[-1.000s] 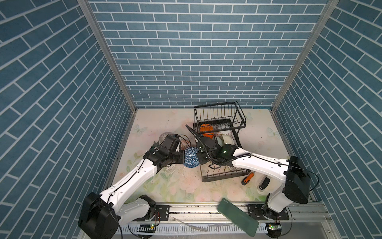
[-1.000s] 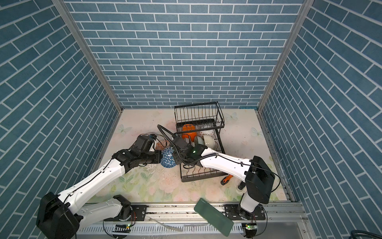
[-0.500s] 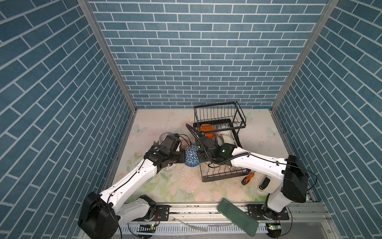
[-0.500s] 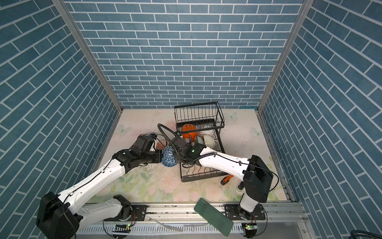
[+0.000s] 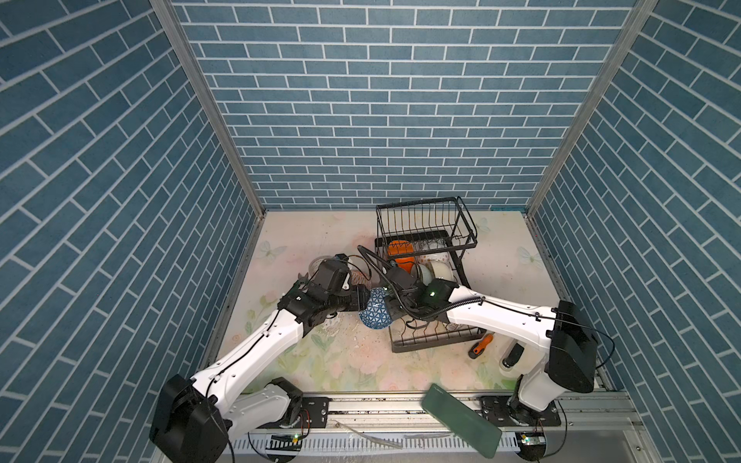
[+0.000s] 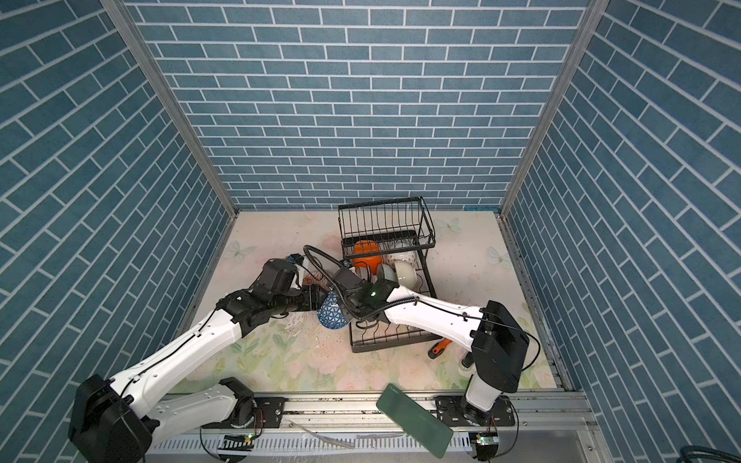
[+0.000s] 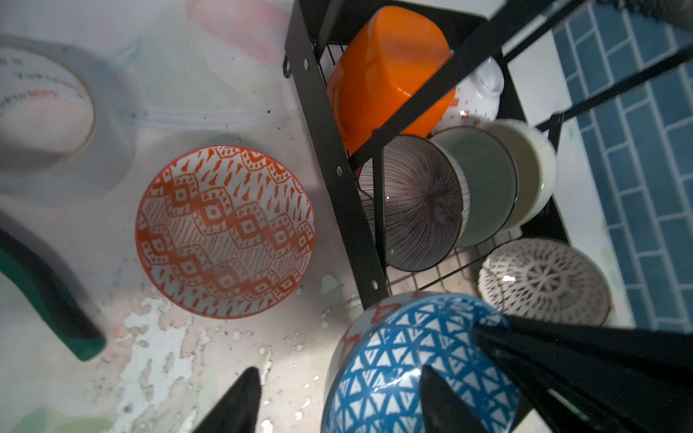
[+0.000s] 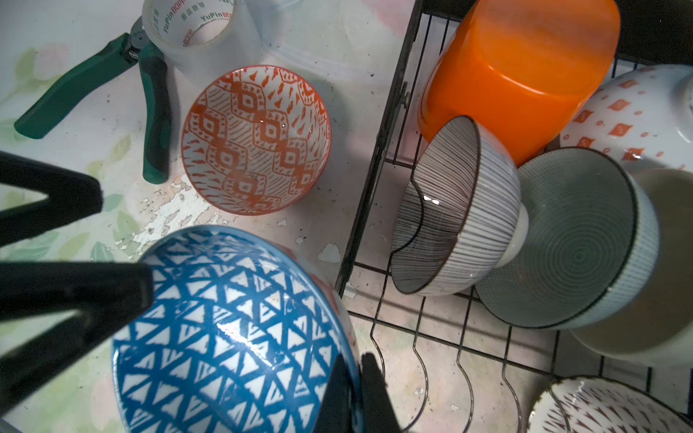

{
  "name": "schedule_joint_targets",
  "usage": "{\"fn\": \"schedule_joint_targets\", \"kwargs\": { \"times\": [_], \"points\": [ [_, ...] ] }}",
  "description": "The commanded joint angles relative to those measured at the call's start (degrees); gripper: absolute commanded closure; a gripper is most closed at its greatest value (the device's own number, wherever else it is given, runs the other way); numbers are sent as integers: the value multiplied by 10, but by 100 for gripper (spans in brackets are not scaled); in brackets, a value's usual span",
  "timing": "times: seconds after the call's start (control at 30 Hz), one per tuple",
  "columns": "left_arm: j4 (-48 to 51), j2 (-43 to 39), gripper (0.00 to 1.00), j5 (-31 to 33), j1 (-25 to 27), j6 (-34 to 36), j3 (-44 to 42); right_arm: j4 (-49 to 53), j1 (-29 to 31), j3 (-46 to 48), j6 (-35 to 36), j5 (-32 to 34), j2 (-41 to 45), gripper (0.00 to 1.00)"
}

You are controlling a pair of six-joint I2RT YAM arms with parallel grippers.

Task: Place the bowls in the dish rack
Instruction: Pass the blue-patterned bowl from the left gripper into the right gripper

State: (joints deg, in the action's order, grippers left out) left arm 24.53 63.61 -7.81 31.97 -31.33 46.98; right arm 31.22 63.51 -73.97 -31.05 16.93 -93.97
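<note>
Blue triangle-patterned bowl (image 5: 375,310) is tilted on edge just left of the dish rack's (image 5: 435,345) near-left corner. The right gripper (image 8: 354,375) pinches its rim, and the left gripper's (image 7: 339,371) jaws stand apart at its left edge.

Bowls: eight
Rack (image 7: 326,123): one
Bowls in the rack: six: orange bowl (image 8: 521,75), orange-dotted bowl (image 8: 630,116), striped bowl (image 8: 457,210), grey bowl (image 8: 577,240), cream bowl (image 8: 675,281), black-and-white bowl (image 7: 543,281)
Bowls on the counter (image 5: 304,236): one, the red-patterned bowl (image 8: 255,138)
Bowls off the counter: one, the blue bowl (image 8: 232,330)
Tape roll (image 8: 195,26): one
Pliers (image 8: 75,85): one pair
Screwdriver (image 5: 483,344): one
Claws: two, the left claw (image 7: 339,369) and the right claw (image 8: 355,360)
</note>
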Motion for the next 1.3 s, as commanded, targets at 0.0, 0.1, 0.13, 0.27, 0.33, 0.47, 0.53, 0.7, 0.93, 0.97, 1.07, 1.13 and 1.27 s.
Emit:
{"fn": "schedule_joint_targets", "kwargs": {
  "times": [0.0,0.1,0.13,0.27,0.33,0.47,0.53,0.7,0.93,0.97,1.07,1.13,1.27],
  "points": [
    [-10,-16,14,6,2,6,-3,30,3,-2,-1,38,44,100],
    [-8,-29,0,22,2,7,-6,66,3,-1,1,71,59,100],
    [-8,-35,0,27,1,7,-7,81,3,0,1,87,62,100],
    [-11,-52,0,47,-2,5,-17,142,4,2,1,148,69,100],
    [-20,-60,0,55,-4,3,-25,170,4,2,-1,177,71,100],
    [-36,-71,0,63,-8,2,-38,216,3,4,-7,231,72,100],
    [-40,-73,0,67,-10,2,-42,241,3,3,-11,264,71,100],
    [-47,-74,0,78,-16,6,-47,303,4,-7,2,337,60,100],
    [-56,-92,0,97,-47,-2,-63,353,9,-17,20,384,17,100],
    [-59,-95,0,94,-54,-4,-67,353,10,-17,25,384,12,100],
    [-66,-109,0,86,-80,-9,-84,356,13,-19,33,395,-5,100],
    [-69,-117,0,77,-98,-9,-90,354,14,-21,41,398,-15,100],
    [-64,-126,0,69,-123,-6,-96,351,16,-26,55,402,-33,100]
  ]
}}
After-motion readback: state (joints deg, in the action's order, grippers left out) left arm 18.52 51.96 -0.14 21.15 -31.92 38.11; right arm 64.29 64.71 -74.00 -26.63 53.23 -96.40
